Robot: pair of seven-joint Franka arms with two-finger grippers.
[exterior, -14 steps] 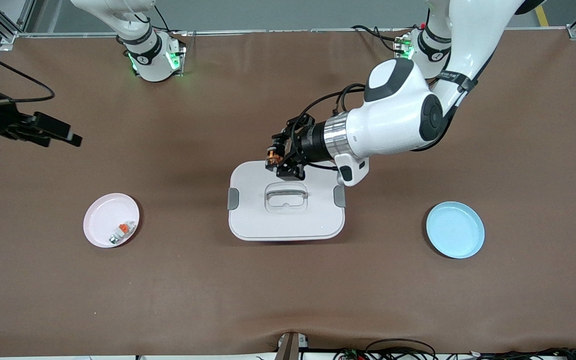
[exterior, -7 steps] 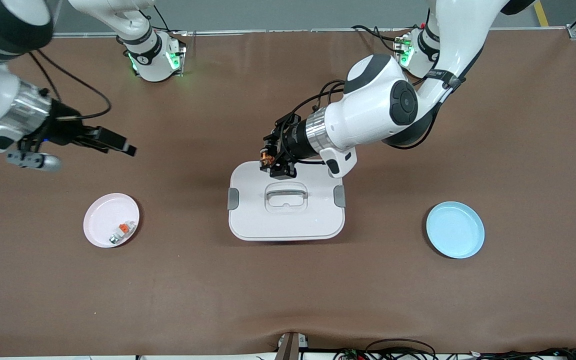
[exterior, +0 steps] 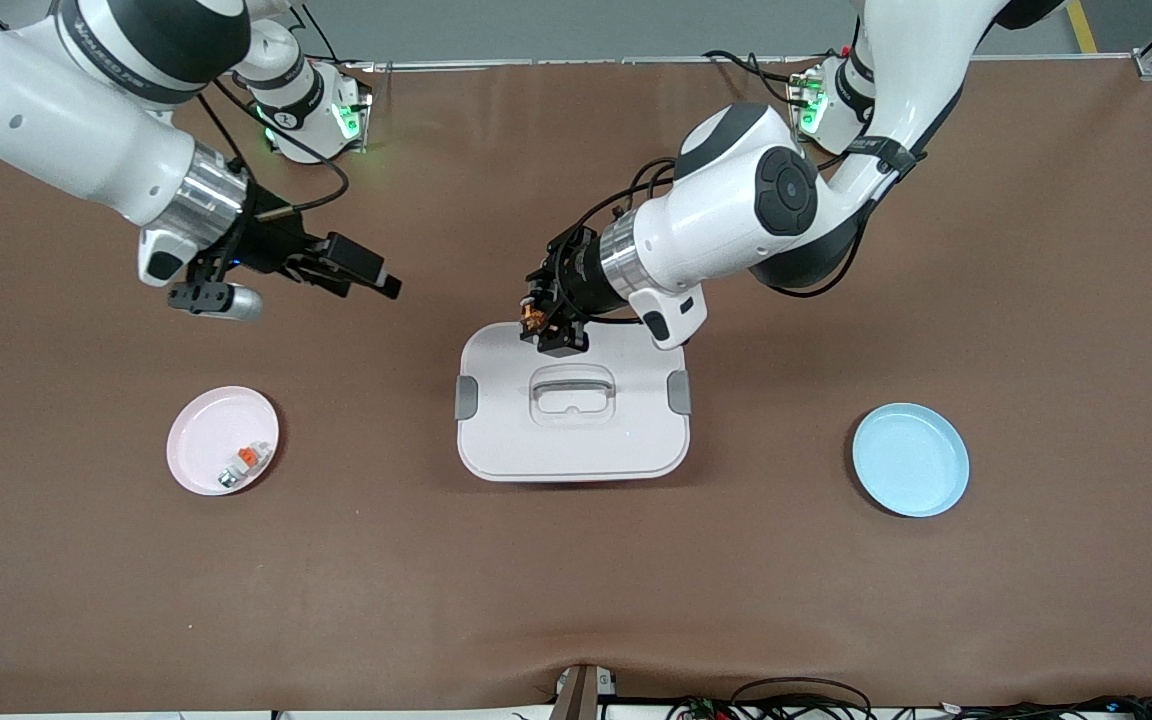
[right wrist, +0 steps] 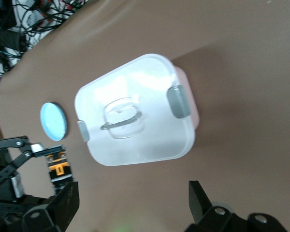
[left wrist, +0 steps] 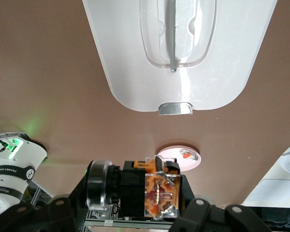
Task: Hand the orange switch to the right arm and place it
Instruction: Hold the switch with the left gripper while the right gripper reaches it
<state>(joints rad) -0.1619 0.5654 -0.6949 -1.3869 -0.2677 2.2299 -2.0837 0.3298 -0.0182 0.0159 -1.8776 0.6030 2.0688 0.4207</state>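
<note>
Toward the right arm's end of the table, a pink plate [exterior: 206,445] lay on the brown table [exterior: 576,580] and held a whitish-grey small part with an orange top [exterior: 242,464]. Above that region, the right arm [exterior: 86,110] reached out from its base, and the right gripper [exterior: 361,272] hung over bare table between the pink plate and the white lidded box [exterior: 572,440], its fingers [right wrist: 199,200] spread wide apart with nothing between them. The box sat at the middle of the table, its lid bearing a recessed handle [exterior: 573,390] and a grey latch [exterior: 466,398] at each end. The left gripper [exterior: 542,318] hovered over the box edge that lay farther from the front camera, its fingers clamped tight on the orange switch [exterior: 533,320]. In the left wrist view the orange switch [left wrist: 160,193] showed as a black blocky body with an orange face, pinched between the fingers. The left arm [exterior: 766,200] stretched back to its base. Toward the left arm's end of the table lay a light blue plate [exterior: 910,459], well apart from the box.
</note>
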